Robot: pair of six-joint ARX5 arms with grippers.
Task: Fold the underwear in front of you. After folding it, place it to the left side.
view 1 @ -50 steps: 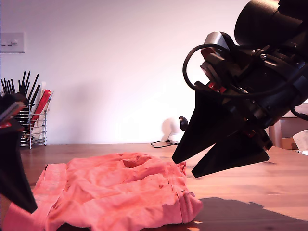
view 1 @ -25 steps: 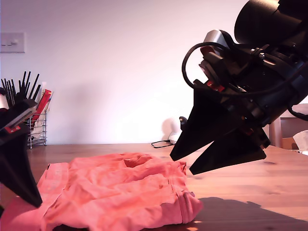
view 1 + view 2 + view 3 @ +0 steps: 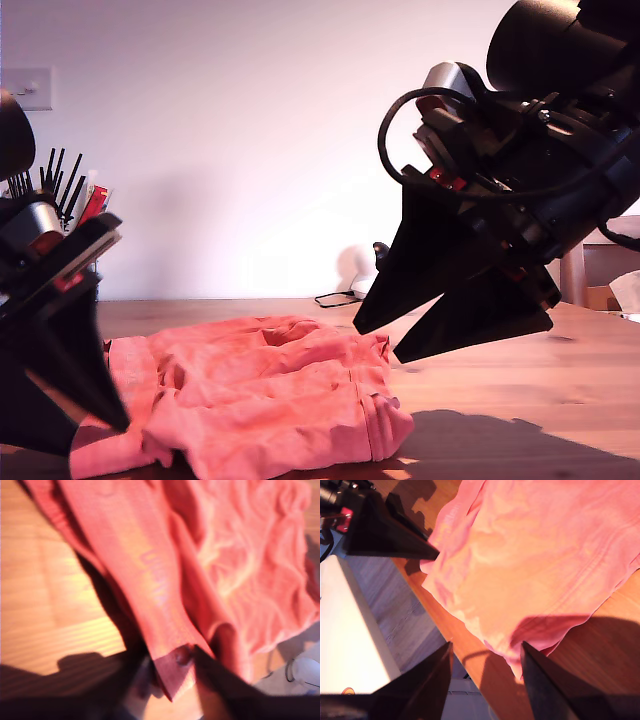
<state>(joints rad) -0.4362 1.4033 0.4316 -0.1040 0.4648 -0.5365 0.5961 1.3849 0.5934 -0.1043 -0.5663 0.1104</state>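
Pinching a corner of the underwear (image 3: pixel 175 677): my first gripper (image 3: pixel 172 672) has both fingers pressed together on a hemmed edge, with the fabric rising taut from the pinch toward the bulk of the garment. In the exterior view this gripper (image 3: pixel 95 430) sits low at the view's left, its dark fingers against the near left edge of the cloth.

My second gripper (image 3: pixel 485 655) hangs spread apart, jaws wide, nothing between them. The garment's edge lies below the gap, in the gripper's shadow; no contact visible. In the exterior view it (image 3: pixel 385 340) hovers above the cloth's right end as that view shows it, clear of the fabric.

The underwear (image 3: pixel 265 395) lies bunched and wrinkled on the wooden table (image 3: pixel 520 385), in the foreground, spread from the exterior view's left toward centre. One side hem shows at the view's right, folded thick.

Background, exterior view's left: wire rack of black utensils (image 3: pixel 60 185) against the white wall, partly hidden by the first arm.
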